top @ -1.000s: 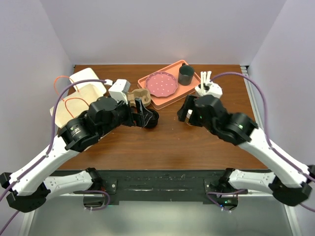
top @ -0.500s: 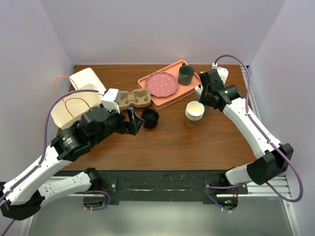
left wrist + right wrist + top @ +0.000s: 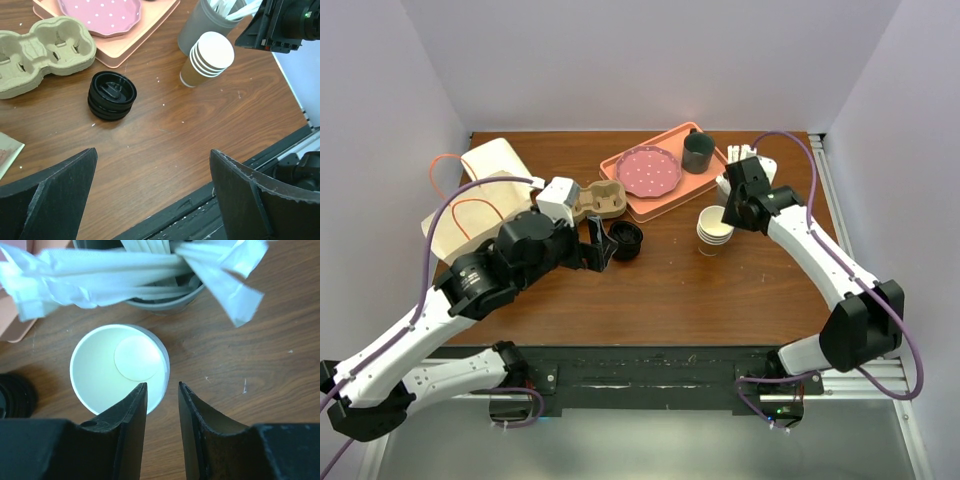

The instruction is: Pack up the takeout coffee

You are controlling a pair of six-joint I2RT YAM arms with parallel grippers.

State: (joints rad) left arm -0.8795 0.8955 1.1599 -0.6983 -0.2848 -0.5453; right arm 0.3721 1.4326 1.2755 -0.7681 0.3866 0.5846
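No takeout coffee with a lid on it is in view. A stack of lidless brown paper cups (image 3: 716,228) (image 3: 207,60) (image 3: 119,367), white inside, stands right of centre. A stack of black sip lids (image 3: 626,240) (image 3: 112,95) lies left of it. My right gripper (image 3: 725,213) (image 3: 162,385) hovers over the stack's right rim. Its jaws are narrowly apart, one finger over the cup's inside and one outside. My left gripper (image 3: 598,243) (image 3: 152,165) stands wide open and empty just left of the lids.
A grey holder of wrapped straws (image 3: 740,180) (image 3: 160,295) stands just behind the cups. A pulp cup carrier (image 3: 595,200) (image 3: 45,47), a pink tray (image 3: 660,200) with a dotted plate (image 3: 648,170), a dark mug (image 3: 698,152) and a paper bag (image 3: 470,205) lie along the back.
My right gripper narrowed its jaws, swung back to the straw holder and has returned over the cup stack. The left gripper has drawn back slightly from the lids.
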